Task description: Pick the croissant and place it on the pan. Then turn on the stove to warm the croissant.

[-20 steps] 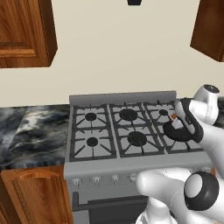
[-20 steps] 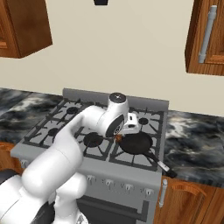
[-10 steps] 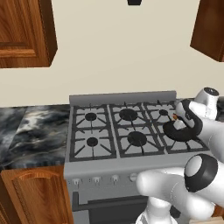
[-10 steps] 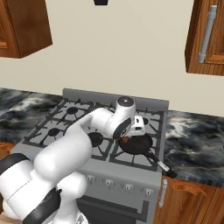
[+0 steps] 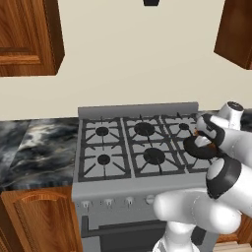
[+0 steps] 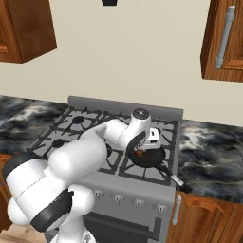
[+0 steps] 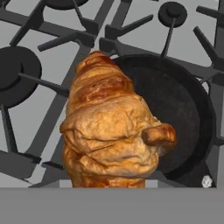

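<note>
The croissant [image 7: 109,131], orange-brown and flaky, fills the middle of the hand view, and my gripper [image 6: 141,150] is shut on it. The pastry hides the fingertips there. Just beyond it lies the round black pan [image 7: 181,109], so the croissant hangs over the pan's near-left rim. From the right base view the pan [image 6: 151,159] sits on the front right burner of the grey stove [image 6: 78,127], its long handle pointing to the front right. The croissant [image 6: 138,153] shows as a small orange spot under the hand, just above the pan's left side.
Dark grates [image 5: 142,147] cover the stove's six burners. Small silver knobs [image 5: 108,202] line its front. Dark marble counters [image 5: 39,147] flank the stove on both sides, with wooden cabinets [image 5: 29,37] above.
The hand has carried the croissant to the right and lower, from beside the pan's left rim to over the pan's left side. The pan has not moved.
</note>
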Robot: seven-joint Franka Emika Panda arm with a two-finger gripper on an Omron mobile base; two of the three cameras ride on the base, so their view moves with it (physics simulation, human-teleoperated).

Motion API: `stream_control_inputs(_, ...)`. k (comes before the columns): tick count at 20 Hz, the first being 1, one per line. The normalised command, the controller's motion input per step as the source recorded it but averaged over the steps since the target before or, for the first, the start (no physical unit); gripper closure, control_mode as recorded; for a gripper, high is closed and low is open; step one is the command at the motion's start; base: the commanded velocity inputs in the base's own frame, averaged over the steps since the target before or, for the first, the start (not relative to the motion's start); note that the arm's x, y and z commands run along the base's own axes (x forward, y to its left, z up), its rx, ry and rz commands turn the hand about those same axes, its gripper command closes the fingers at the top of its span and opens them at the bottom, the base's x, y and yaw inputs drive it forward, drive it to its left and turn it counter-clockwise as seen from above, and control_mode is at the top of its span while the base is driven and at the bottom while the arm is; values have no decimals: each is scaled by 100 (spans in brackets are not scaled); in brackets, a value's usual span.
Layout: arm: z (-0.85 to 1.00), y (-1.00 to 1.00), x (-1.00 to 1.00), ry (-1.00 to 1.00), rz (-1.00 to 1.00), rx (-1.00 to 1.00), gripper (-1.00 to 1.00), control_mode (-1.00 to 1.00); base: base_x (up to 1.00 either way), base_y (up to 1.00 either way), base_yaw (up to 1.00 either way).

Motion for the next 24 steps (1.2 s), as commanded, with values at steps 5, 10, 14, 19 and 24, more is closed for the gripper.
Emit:
stream_control_inputs(5,-20,-4,16,0,0,0,100,-100,0,0,0)
stream_control_inputs(10,-20,-5,14,0,0,0,100,-100,0,0,0)
stream_control_inputs(14,-20,-5,12,0,0,0,100,-100,0,0,0)
stream_control_inputs(19,-18,-5,10,0,0,0,100,-100,0,0,0)
stream_control_inputs(24,-17,-8,6,0,0,0,100,-100,0,0,0)
